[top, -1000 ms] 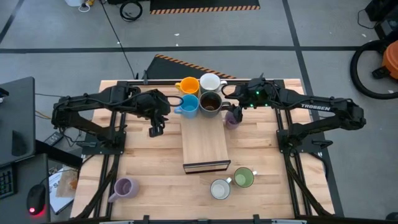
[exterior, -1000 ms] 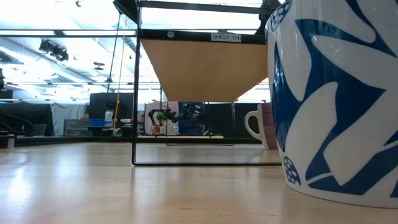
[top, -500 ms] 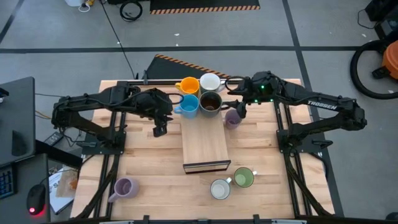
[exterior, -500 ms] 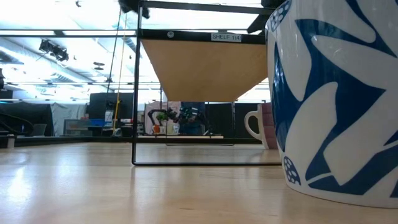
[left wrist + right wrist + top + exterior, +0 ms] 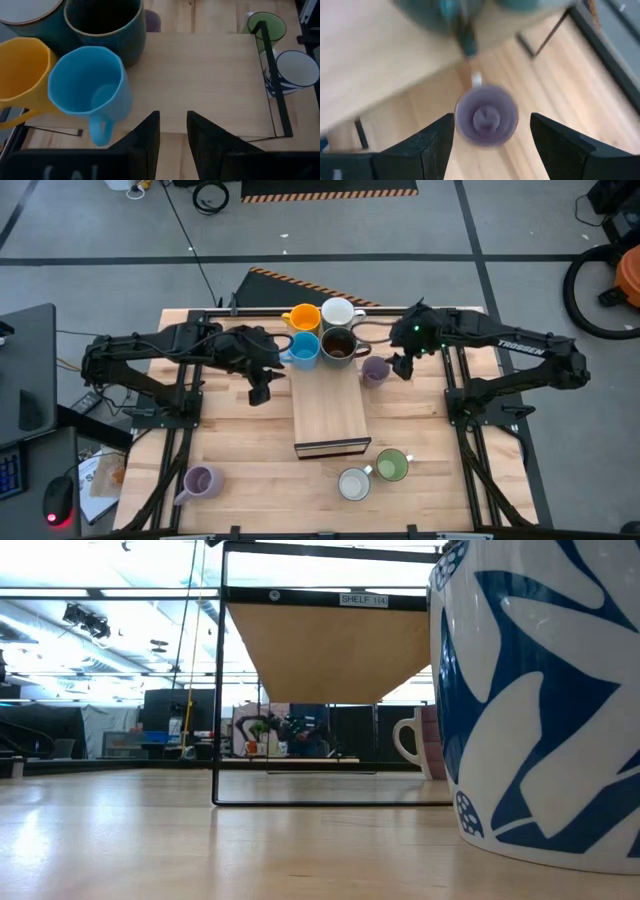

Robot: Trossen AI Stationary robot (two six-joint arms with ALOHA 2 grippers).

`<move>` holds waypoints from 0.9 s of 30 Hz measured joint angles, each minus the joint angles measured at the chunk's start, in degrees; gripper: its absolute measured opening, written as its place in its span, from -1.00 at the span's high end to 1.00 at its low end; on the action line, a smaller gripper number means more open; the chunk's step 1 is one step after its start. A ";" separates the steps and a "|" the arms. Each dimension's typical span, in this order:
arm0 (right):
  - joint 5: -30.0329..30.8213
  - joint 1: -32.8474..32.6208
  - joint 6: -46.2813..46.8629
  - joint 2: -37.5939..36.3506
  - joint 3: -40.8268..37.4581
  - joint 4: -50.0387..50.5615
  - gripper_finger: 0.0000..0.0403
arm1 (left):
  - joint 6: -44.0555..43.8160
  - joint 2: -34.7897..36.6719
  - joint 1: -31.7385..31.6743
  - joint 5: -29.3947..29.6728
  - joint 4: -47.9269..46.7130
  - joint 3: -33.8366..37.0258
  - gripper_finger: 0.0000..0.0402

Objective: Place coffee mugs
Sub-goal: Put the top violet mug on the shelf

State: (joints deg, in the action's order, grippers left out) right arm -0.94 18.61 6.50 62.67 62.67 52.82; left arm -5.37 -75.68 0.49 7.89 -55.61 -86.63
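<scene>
Up at the top centre of the high view, four mugs stand upright, mouths up, in a tight square on the far end of the pale wooden shelf board (image 5: 330,415): the orange mug (image 5: 303,318) and a white mug (image 5: 337,312) behind, the blue mug (image 5: 303,348) and the dark brown mug (image 5: 338,346) in front. The orange and blue handles point toward the frame's left; the white mug's handle points right. The board's long axis runs up and down the frame, its near end bare.

Just right of the board a lavender mug (image 5: 374,370) sits on the table (image 5: 240,440), also upright. The right gripper (image 5: 402,366) hangs just beside it, fingers spread wide around nothing; in its wrist view the mug (image 5: 486,116) shows between the two dark fingers (image 5: 430,145), untouched.

The left gripper (image 5: 259,392) hovers left of the board, fingers nearly together with a narrow gap, empty.

Toward the bottom of the frame stand the second lavender mug (image 5: 201,481) at lower left, and the green mug (image 5: 392,466) with the blue-patterned white mug (image 5: 354,483) close together at lower centre-right.

Around the butcher-block table lies grey concrete floor with dark tape lines; in the low view a dim workshop shows beyond the shelf's black frame (image 5: 217,690).
</scene>
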 joint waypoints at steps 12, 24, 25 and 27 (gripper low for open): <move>-1.11 -6.07 -1.24 0.00 -11.85 -10.72 -0.18 | 0.02 0.00 0.00 0.01 0.12 0.00 0.49; -1.67 -6.25 -2.02 -0.17 -22.71 -25.05 -0.12 | -0.77 0.00 0.11 -0.01 -0.07 0.00 0.49; -1.67 -6.25 -2.17 -0.17 -23.43 -26.10 -0.12 | -1.07 0.00 0.11 -0.01 -0.11 0.00 0.49; -1.23 -6.25 -2.95 -0.17 -24.47 -27.13 -0.12 | -1.07 0.00 0.11 0.00 -0.15 0.00 0.49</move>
State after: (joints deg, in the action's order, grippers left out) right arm -2.18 12.36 3.55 62.50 38.20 25.69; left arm -6.44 -75.68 0.60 7.90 -55.76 -86.63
